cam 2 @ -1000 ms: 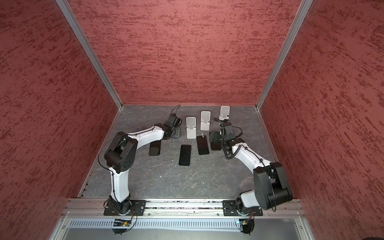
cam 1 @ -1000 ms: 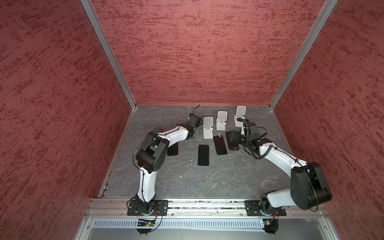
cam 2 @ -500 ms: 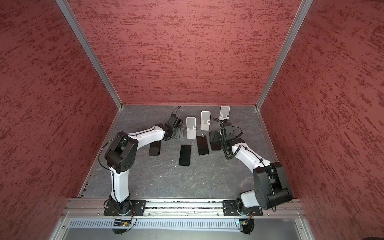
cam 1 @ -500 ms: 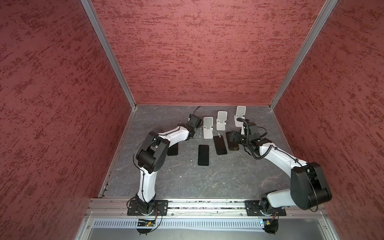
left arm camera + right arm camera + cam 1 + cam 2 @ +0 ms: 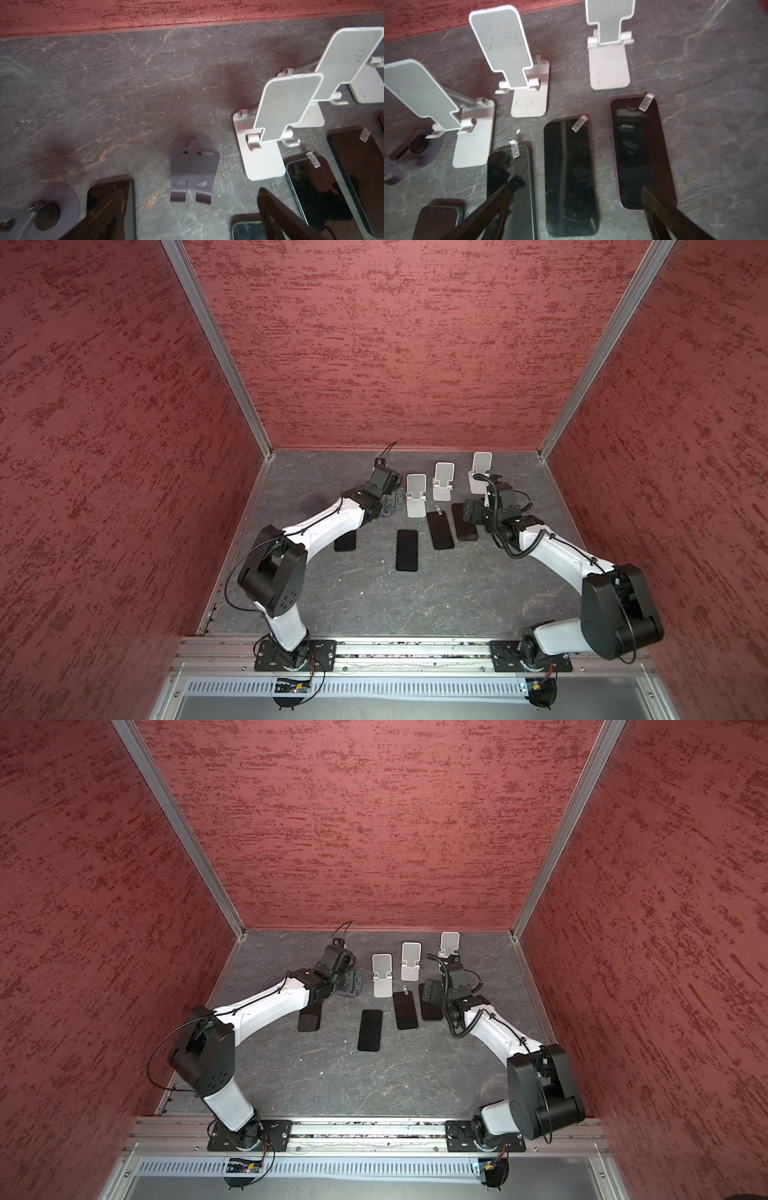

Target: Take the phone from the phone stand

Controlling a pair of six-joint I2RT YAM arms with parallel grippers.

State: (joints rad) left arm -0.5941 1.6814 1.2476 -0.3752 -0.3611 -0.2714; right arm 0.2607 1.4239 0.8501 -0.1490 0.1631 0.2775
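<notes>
5 phones [image 5: 407, 550] lie flat, screens up, on the table [image 5: 374, 605], all off the stands, each in front of 1 of 3 white stands [image 5: 416, 506] or near the dark stand [image 5: 194, 170]; the leftmost phone is partly under the left arm. Left gripper [image 5: 186, 187] is raised by the dark stand, fingers wide apart, nothing between them. Right gripper [image 5: 580, 185] hangs over the right-side phones, fingers also spread, gripping nothing.
</notes>
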